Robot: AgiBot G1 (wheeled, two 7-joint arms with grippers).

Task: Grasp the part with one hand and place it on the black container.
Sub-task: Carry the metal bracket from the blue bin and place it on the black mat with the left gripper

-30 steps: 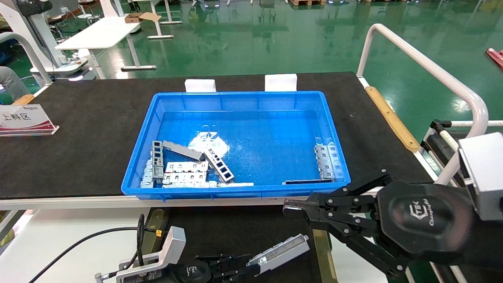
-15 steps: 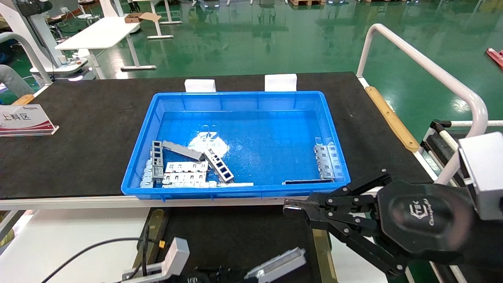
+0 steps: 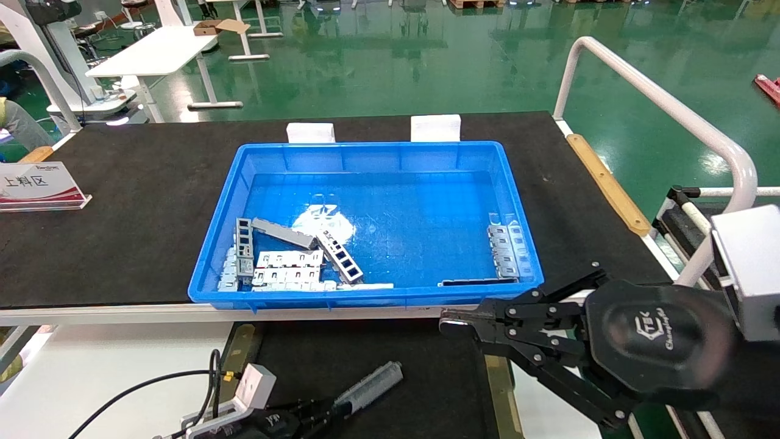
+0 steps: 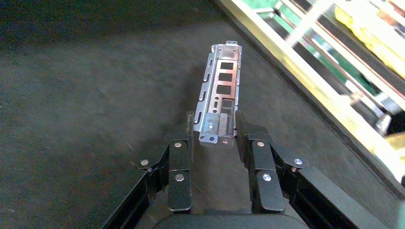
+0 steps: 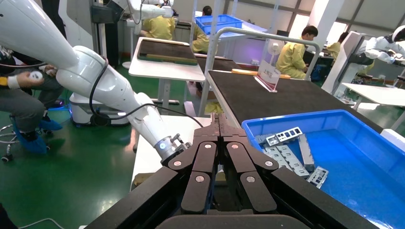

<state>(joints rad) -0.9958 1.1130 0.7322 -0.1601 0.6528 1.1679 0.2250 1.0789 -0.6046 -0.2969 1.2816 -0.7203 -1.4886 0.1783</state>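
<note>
One part [image 4: 220, 90] is pinched by its near end in your left pincer [image 4: 216, 130], low over the black container [image 3: 420, 372], between the brass-coloured strips [image 3: 499, 384]. It looks to be at or just above the panel, though contact is hard to judge. Ease it down until the strip lies flat, turn it parallel to the strips and well inside them, then spread the fingers [image 4: 180, 157] only enough to free it, and lift straight away so the end doesn't snag. Your right pincer [image 3: 451, 326] hangs pressed together near the blue bin [image 3: 518, 201] on the desk [image 3: 122, 201]; leave it parked.
</note>
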